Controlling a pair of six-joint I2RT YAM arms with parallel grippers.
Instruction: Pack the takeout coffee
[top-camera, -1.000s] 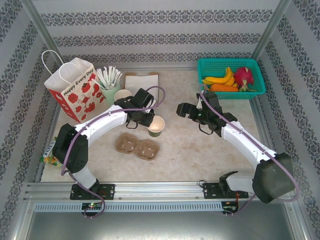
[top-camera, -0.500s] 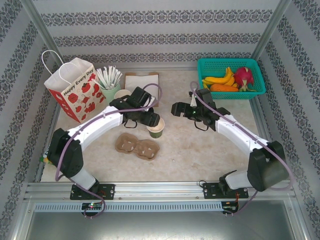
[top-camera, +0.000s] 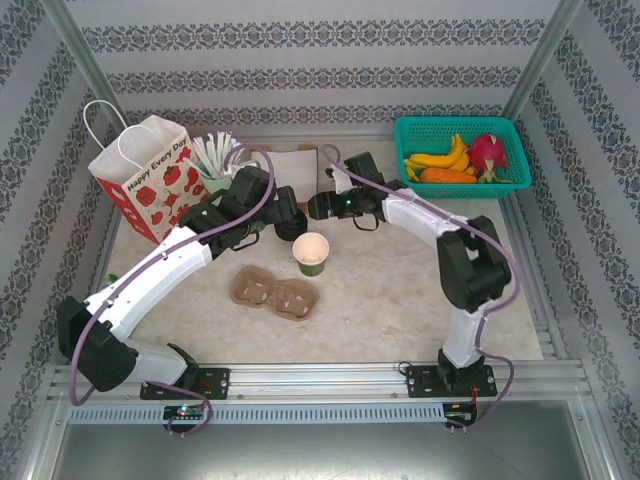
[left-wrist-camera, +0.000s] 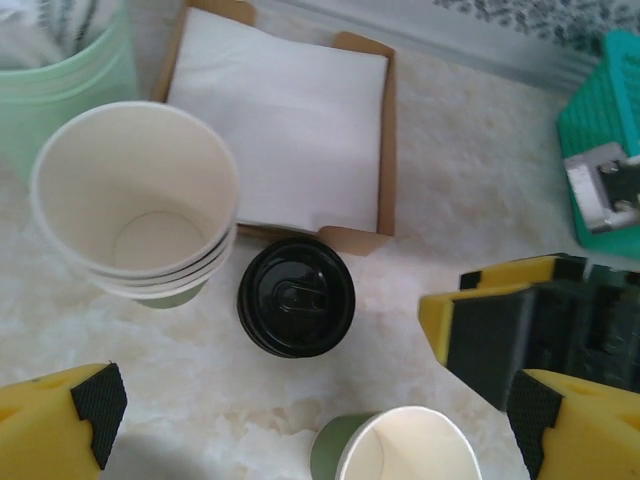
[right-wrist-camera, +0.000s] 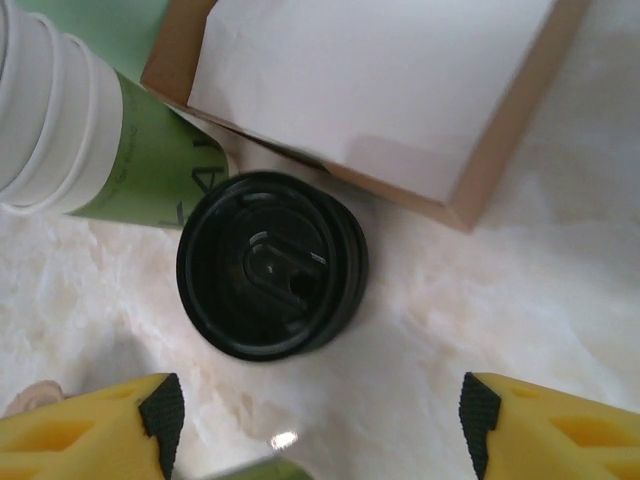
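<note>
On the table (top-camera: 400, 290), the open-topped olive-green cup (top-camera: 311, 253), cream inside, stands upright, with left pincer (left-wrist-camera: 315, 408) and right pincer (right-wrist-camera: 322, 410) spread.

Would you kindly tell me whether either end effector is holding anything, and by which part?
Nothing is held: the left end effector and right end effector are both open, clear of the round black plastic lids.

Printed text, top external view: white paper gift bag with red print and white cord handles (top-camera: 150, 185), far-left corner of worktop, side panel reads "Happy Every Day" in dark letters. Right wrist view: stack of olive-green paper cups (right-wrist-camera: 150, 160) bears dark lettering on side, cropped, illegible.
</note>
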